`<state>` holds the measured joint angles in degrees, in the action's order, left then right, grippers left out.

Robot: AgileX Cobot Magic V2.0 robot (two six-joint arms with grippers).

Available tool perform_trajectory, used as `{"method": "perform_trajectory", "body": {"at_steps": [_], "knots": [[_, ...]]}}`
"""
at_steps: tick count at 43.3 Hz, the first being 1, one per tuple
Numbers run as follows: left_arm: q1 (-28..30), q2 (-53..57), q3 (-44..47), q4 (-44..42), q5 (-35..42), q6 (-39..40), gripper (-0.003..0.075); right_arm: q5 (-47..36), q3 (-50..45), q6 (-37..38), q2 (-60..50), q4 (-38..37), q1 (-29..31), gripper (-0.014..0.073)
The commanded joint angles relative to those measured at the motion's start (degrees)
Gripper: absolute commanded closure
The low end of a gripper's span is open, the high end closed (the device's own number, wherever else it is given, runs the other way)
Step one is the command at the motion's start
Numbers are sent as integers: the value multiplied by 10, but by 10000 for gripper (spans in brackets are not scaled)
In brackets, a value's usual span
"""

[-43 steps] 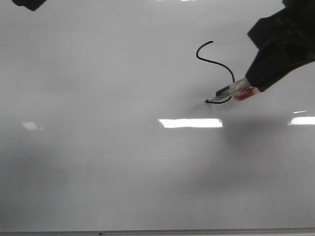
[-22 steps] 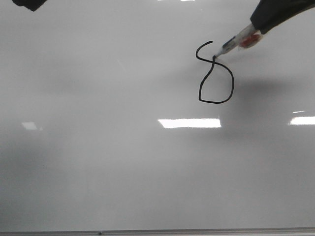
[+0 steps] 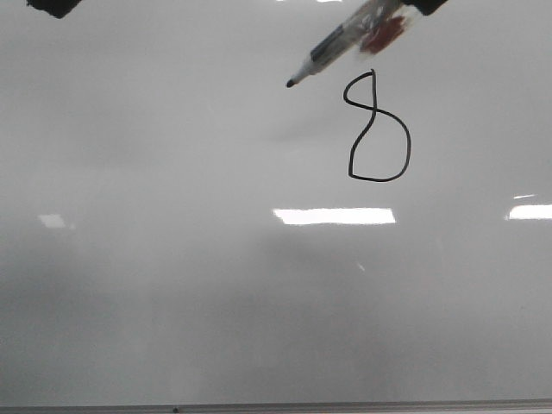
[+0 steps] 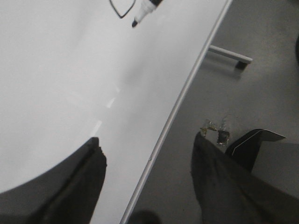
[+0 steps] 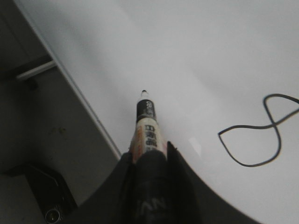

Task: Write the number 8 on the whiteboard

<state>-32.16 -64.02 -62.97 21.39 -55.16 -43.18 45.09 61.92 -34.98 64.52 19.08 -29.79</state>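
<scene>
**A:** Ink first: where does the number 8 (image 3: 378, 128) sit?

**B:** On the whiteboard (image 3: 172, 285), just right of centre in the upper part of the front view. It is a thin black figure with a small narrow upper loop and a larger lower loop that is flat along the bottom. A bright rectangular glare patch (image 3: 335, 216) lies on the board nearer the camera than the figure, apart from it.

**A:** And the marker?

**B:** The marker (image 3: 345, 39) comes in from the top right of the front view, slanted, with its dark tip (image 3: 291, 84) to the left of the figure's upper loop and clear of the line. A faint shadow lies on the board below the tip.

**A:** What holds it?

**B:** The right end effector (image 5: 148, 161) is clenched on the marker's barrel; in the right wrist view the dark fingers (image 5: 177, 172) press it from both sides, and the printed label and black collar stick out past them. The figure shows in that view too, off to one side of the marker.

**A:** The left end effector?

**B:** The left end effector (image 4: 147, 161) is released, its two dark fingers (image 4: 91, 168) spread wide with nothing between them. It hangs over the board's thin grey frame edge (image 4: 182, 98), one finger above the board, the other above the grey bench (image 4: 261, 93) beside it.
</scene>
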Motion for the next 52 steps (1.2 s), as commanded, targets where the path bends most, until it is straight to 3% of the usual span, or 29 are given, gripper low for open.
{"method": "perform_trajectory", "body": {"at_steps": [1,7,16,22,37,52], "knots": [[-20,5,-20,80,13,-66,312,14,15,-30,-39,7,-22,691],[-58,-19,-20,122,18,-129,312,59,15,-31,-62,10,-37,691],[-125,-78,-20,123,83,-147,312,120,15,-65,-64,63,-38,691],[-161,-110,-22,123,128,-152,312,117,15,-80,-64,87,-38,691],[-181,-120,-22,130,150,-160,317,138,15,-84,-64,86,-38,691],[-181,-120,-22,132,150,-160,582,143,15,-84,-64,86,-38,688]]}}
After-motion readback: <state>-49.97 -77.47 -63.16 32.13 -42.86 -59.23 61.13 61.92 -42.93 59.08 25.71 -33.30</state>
